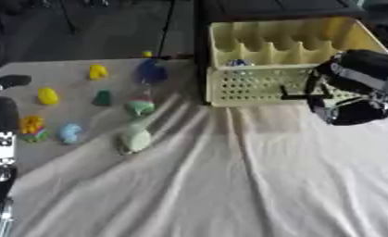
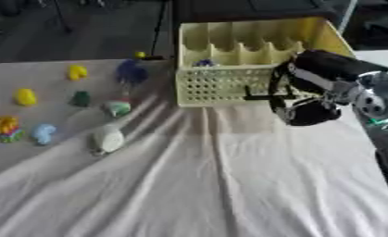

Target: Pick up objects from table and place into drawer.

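Note:
A pale yellow perforated drawer (image 1: 253, 85) with dividers stands at the back of the table. A small blue thing (image 1: 239, 63) lies inside it. My right hand (image 2: 310, 111), black, hangs just in front of the drawer's right end. Small toys lie on the left: a yellow one (image 1: 97, 71), a dark blue one (image 1: 152, 71), another yellow one (image 1: 47, 96), a dark green one (image 1: 103, 97), a green and red one (image 1: 140, 106), a many-coloured one (image 1: 32, 127), a light blue one (image 1: 70, 133) and a pale oval one (image 1: 135, 139). My left hand (image 1: 2, 113) stands at the left edge, fingers up, holding nothing.
A wrinkled white cloth (image 1: 229, 185) covers the table's middle and front. A tiny yellow ball (image 1: 147, 54) sits at the far edge behind the blue toy. Dark floor and furniture lie beyond the table.

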